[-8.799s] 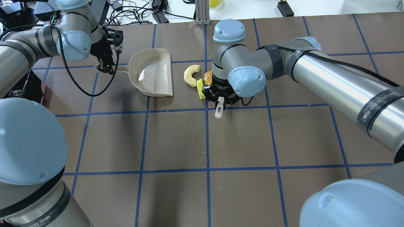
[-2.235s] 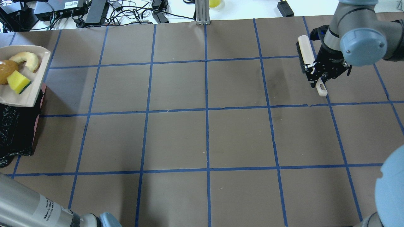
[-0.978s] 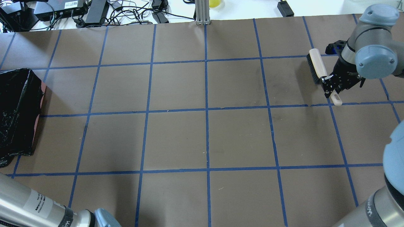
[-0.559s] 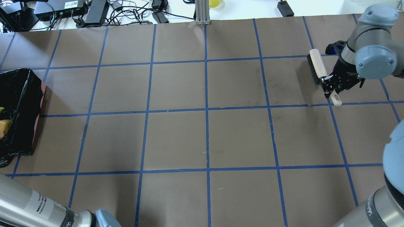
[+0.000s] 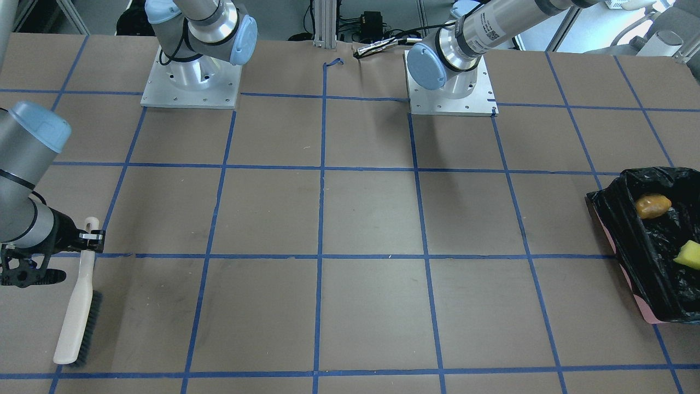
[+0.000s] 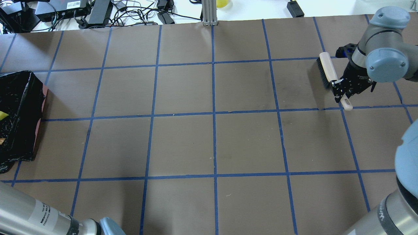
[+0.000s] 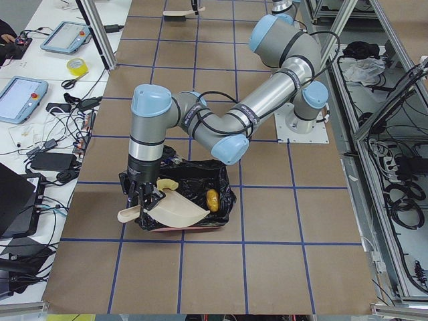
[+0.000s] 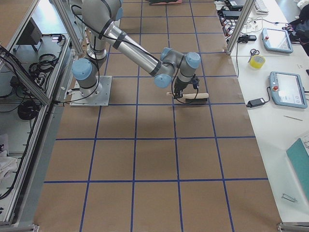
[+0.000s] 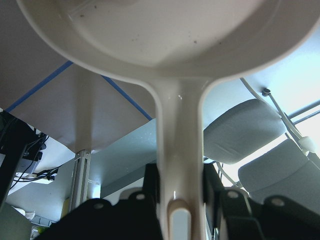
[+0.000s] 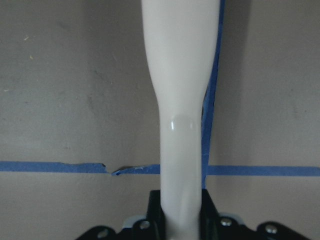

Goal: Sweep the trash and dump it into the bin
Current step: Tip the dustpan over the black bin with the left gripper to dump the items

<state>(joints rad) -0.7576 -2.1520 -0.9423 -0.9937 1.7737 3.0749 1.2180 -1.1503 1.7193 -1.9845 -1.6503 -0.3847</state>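
The left fingers (image 9: 151,182) are pressing shut on both sides of the dustpan (image 7: 175,208) handle. They are holding the dustpan tilted over the bin (image 7: 224,200), with its open edge dipping towards the black liner. The bin is sitting at the end of the worktop (image 5: 372,219) on the robot's left side, with a strip of pink base showing along its lower edge in the front-facing view.

The lump (image 5: 652,206) is lying inside the bin, on the side nearer the robot. The sponge (image 5: 688,254) is lying in the bin too, apart from the lump and farther from the robot. In the left side view a yellow piece (image 7: 167,182) is showing just beside the dustpan's rim, inside the bin; I cannot tell whether it is the slice or the sponge.

The right fingers (image 5: 98,237) are clamping shut on the brush (image 5: 76,312) handle, well away at the opposite end of the worktop. The brush is hanging low with its black bristles turned down. I cannot tell whether it is touching the worktop.
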